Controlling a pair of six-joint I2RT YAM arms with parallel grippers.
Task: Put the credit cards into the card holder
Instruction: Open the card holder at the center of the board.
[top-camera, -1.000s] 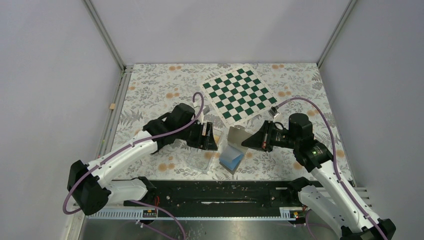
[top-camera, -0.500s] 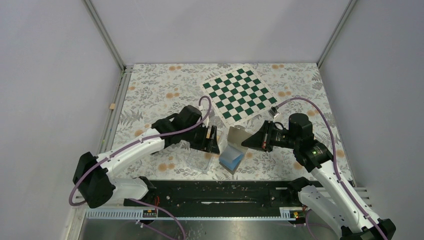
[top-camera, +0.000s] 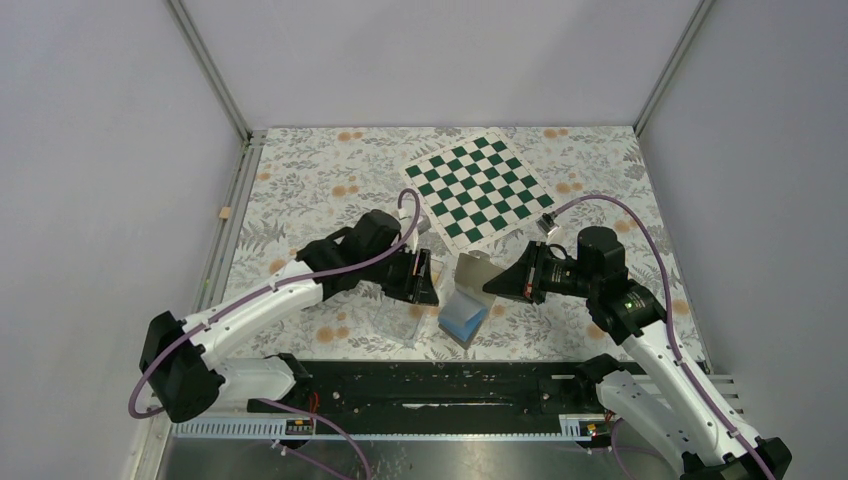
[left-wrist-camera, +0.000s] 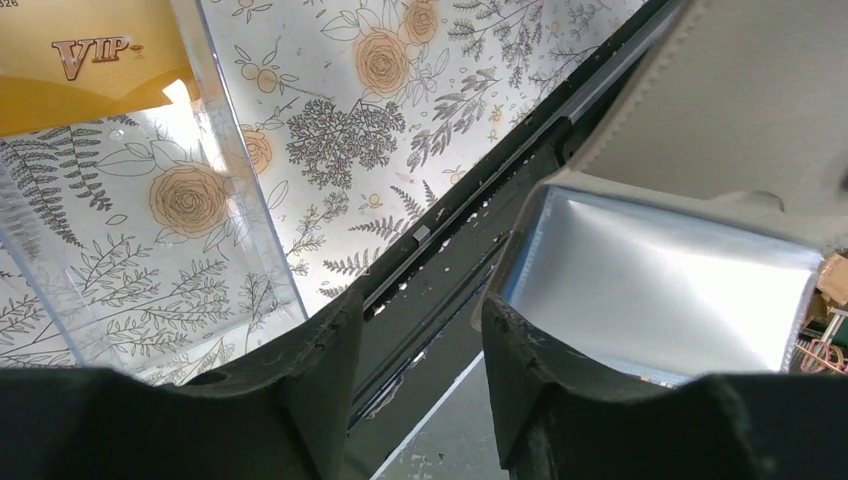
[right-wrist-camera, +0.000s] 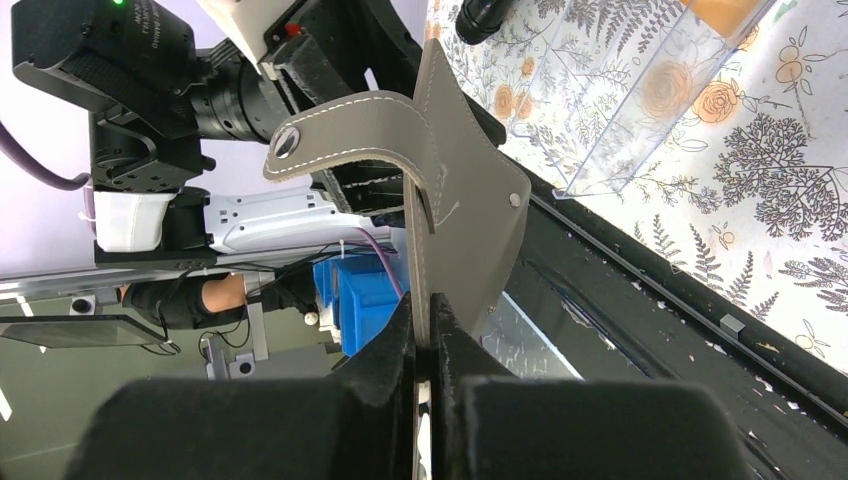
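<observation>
Right gripper (right-wrist-camera: 425, 325) clamps the edge of the card holder (right-wrist-camera: 465, 215) — left gripper (left-wrist-camera: 420, 312), fingers apart and empty, just left of it.

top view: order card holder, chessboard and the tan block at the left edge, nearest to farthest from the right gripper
From the right gripper:
1. card holder: pinched in the gripper, just to its left.
2. chessboard: beyond the gripper, toward the far side.
3. tan block: far off at the left edge.
</observation>
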